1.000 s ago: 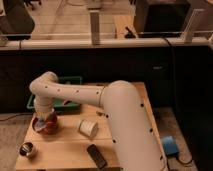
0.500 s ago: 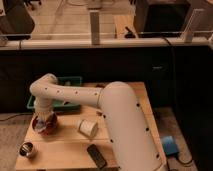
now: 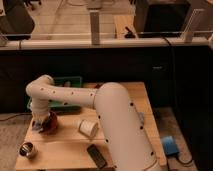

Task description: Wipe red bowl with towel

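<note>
The red bowl [image 3: 48,123] sits on the wooden table [image 3: 65,145] at the left side. My gripper [image 3: 39,121] hangs at the end of the white arm [image 3: 75,97], down in the bowl's left part. A pale bluish towel [image 3: 38,125] shows at the gripper, over the bowl's left rim. The fingers are hidden by the wrist and the towel.
A green bin [image 3: 65,85] stands behind the bowl at the table's back. A white cup [image 3: 87,128] lies on its side at mid table. A small metal cup [image 3: 27,149] stands front left. A black remote [image 3: 96,156] lies at the front. A blue object [image 3: 169,145] is on the floor to the right.
The arm's elbow and wrist have shifted slightly over the bowl; the gripper stays in the bowl with the towel. Nothing else has moved.
</note>
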`<state>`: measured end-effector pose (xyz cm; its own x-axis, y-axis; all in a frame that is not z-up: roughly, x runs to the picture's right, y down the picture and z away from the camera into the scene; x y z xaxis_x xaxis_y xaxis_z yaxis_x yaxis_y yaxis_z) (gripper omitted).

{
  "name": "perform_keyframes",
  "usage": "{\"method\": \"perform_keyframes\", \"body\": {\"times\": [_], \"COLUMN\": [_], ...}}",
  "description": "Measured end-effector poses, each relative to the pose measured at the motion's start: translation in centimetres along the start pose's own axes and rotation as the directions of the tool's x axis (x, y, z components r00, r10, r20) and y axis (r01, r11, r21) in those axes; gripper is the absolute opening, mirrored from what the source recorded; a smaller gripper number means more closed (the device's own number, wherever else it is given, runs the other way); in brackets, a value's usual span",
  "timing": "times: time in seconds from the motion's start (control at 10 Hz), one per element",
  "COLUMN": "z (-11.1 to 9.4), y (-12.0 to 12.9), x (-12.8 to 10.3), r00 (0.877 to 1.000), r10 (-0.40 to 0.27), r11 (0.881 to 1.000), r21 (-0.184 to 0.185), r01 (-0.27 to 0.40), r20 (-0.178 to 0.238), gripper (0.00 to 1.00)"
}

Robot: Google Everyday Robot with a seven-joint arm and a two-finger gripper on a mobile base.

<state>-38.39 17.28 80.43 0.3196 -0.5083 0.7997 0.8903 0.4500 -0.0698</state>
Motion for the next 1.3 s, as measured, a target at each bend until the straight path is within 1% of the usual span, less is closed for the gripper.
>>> {"method": "perform_keyframes", "body": {"times": [0.1, 0.3, 0.4, 0.6, 0.7, 1.0, 1.2, 1.3], "z": [0.1, 0.1, 0.0, -0.5, -0.8, -2.0, -2.4, -2.7], "y": [0.3, 1.1, 1.3, 3.0, 3.7, 5.9, 5.9, 5.5], "x": [-0.5, -0.8, -0.9, -0.7, -0.8, 0.4, 1.9, 3.5], "r00": [1.000, 0.999, 0.998, 0.997, 0.997, 0.995, 0.993, 0.992], "r10": [0.000, 0.009, 0.015, 0.045, 0.057, 0.100, 0.111, 0.113], "r11": [1.000, 0.999, 0.999, 0.997, 0.995, 0.989, 0.987, 0.987], "r21": [-0.014, -0.040, -0.045, -0.073, -0.084, -0.109, -0.114, -0.112], "r01": [0.000, -0.007, -0.012, -0.041, -0.053, -0.099, -0.114, -0.118], "r20": [0.028, 0.053, 0.059, 0.056, 0.047, 0.004, -0.031, -0.054], "gripper": [0.00, 0.00, 0.00, 0.00, 0.00, 0.00, 0.00, 0.00]}}
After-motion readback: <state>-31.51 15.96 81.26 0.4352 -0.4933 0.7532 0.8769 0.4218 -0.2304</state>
